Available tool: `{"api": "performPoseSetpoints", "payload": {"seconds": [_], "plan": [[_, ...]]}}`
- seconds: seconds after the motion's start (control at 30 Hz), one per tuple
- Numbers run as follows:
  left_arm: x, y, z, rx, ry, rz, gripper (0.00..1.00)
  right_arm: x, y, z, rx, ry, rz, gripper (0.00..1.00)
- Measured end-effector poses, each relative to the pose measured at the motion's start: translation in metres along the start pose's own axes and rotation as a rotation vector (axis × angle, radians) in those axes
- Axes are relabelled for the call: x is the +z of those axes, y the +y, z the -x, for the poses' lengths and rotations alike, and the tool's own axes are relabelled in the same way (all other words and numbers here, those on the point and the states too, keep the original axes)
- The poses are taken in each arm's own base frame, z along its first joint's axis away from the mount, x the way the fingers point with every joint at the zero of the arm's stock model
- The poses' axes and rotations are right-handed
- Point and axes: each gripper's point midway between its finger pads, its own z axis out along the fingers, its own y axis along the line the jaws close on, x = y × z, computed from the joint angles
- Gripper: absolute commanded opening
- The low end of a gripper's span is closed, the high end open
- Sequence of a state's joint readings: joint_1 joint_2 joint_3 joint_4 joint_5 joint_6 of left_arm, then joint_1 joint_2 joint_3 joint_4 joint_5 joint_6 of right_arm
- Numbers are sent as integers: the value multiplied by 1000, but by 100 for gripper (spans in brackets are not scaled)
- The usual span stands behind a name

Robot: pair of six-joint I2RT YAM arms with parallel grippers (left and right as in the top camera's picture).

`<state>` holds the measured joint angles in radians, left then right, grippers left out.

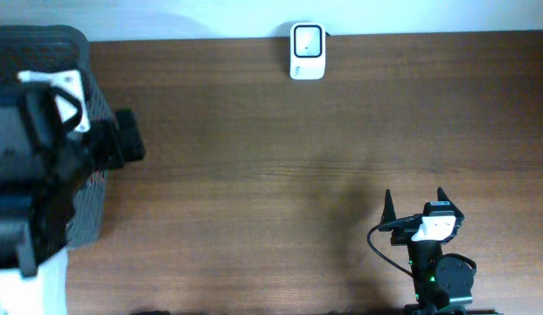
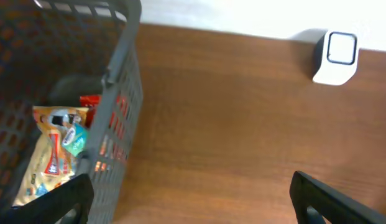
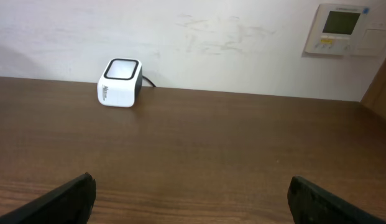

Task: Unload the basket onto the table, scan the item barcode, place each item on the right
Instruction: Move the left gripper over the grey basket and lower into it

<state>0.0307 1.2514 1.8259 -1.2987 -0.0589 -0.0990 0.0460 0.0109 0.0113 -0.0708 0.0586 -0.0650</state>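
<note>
**Item 1. Snack packet (image 2: 55,148).** Printed in orange and white. It lies inside the grey mesh basket (image 2: 125,93) at the left end of the table (image 1: 254,175), close to the basket's side wall. A red packet (image 2: 90,101) sits just behind it. I cannot see a barcode on the upper face.

**Item 2. Left gripper (image 2: 189,198).** The jaws are spread wide and hold nothing. It hangs above the basket rim, half over the table. I judge picking up the packet to be the step in hand. I would shift inward over the packet, clear of the wall, descend straight and pinch across its narrow width, so the flat faces stay free to show.

**Item 3. Barcode scanner (image 1: 307,51).** A white box at the far edge, well apart from the basket, with its window facing up.

**Item 4. Right gripper (image 1: 415,206).** The jaws are apart and empty. It sits near the front right of the table, pointing at the back wall, right of the scanner.
</note>
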Motion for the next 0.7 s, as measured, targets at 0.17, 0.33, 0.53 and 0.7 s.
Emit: {"api": "performPoseSetpoints", "payload": {"seconds": [0.17, 0.33, 0.53, 0.7], "plan": [[13, -4, -3, 2, 43, -17, 99, 0, 0, 0, 0, 0, 0, 98], [13, -3, -4, 2, 45, -12, 99, 0, 0, 0, 1, 0, 0, 98], [12, 22, -4, -29, 46, 90, 99, 0, 0, 0, 0, 0, 0, 99], [10, 54, -4, -117, 41, 182, 99, 0, 0, 0, 0, 0, 0, 98]]}}
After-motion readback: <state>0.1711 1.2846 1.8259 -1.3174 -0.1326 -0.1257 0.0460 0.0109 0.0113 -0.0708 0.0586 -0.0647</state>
